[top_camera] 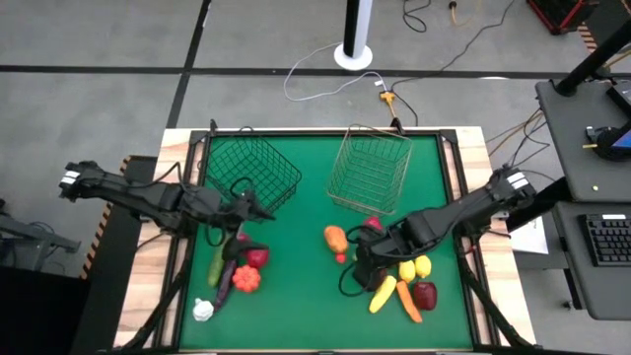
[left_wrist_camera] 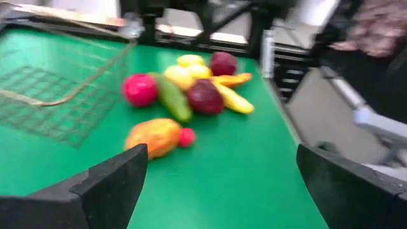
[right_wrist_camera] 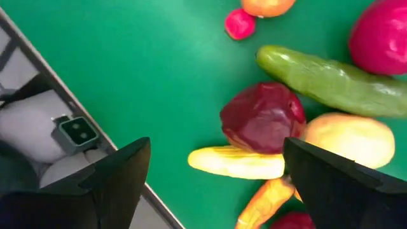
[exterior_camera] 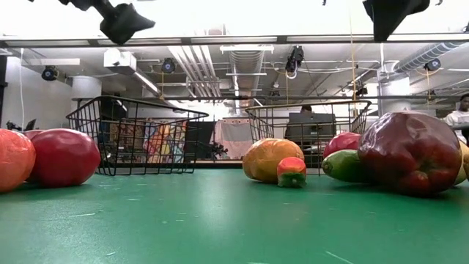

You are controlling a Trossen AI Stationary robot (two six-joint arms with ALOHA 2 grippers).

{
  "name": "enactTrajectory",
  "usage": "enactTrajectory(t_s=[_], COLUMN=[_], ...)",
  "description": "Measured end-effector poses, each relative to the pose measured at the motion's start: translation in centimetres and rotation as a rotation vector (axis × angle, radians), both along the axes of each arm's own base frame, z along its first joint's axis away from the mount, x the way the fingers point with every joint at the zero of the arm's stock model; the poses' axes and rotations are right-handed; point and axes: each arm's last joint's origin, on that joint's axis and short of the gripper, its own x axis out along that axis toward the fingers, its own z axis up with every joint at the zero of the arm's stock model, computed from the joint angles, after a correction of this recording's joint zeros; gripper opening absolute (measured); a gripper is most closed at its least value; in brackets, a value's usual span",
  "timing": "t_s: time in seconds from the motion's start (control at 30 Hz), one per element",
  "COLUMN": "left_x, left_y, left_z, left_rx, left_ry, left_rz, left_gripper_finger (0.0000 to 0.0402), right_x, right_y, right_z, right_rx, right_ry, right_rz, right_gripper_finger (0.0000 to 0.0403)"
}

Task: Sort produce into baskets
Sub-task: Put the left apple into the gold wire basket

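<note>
The produce lies in two heaps on the green mat. The left heap holds a green cucumber [top_camera: 215, 266], a purple eggplant [top_camera: 228, 277], a red fruit [top_camera: 257, 258] and a white bulb [top_camera: 202, 311]. My left gripper [top_camera: 251, 209] hangs open and empty above this heap's far end. The right heap holds an orange fruit [top_camera: 336, 238], yellow fruits [top_camera: 414, 267], a banana [top_camera: 383, 294] and a carrot [top_camera: 408, 301]. My right gripper [right_wrist_camera: 216, 145] hangs open and empty above a dark red piece [right_wrist_camera: 262, 117] there. The dark basket [top_camera: 251, 170] and the silvery basket [top_camera: 370, 170] stand at the far side.
Bare green mat [top_camera: 301, 286] lies between the two heaps and in front of the baskets. The table's wooden rim [top_camera: 473, 227] and dark frame rails run along both sides. A low camera [right_wrist_camera: 76, 130] sits at the mat's near edge.
</note>
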Motion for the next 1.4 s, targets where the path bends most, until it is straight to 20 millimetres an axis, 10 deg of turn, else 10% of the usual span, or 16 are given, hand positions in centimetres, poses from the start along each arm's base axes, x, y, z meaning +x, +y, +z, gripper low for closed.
enactTrajectory(t_s=[0.27, 0.9, 1.4], left_x=[1.0, 2.7, 2.6], left_y=[0.0, -0.4, -0.4], left_z=[-0.5, -0.8, -0.4], left_rx=[0.024, 0.014, 0.031], left_ry=[0.026, 0.007, -0.02], left_rz=[0.06, 0.057, 0.046], left_gripper_finger=[0.0384, 0.0384, 0.0384], right_x=[1.5, 2.7, 3.2], right_y=[1.4, 2.3, 1.7], right_z=[-3.8, -9.4, -10.2], right_rx=[0.016, -0.09, -0.139], right_ry=[0.173, 0.36, 0.327], right_rz=[-0.296, -0.211, -0.187], right_gripper_finger=[0.035, 0.0349, 0.0332])
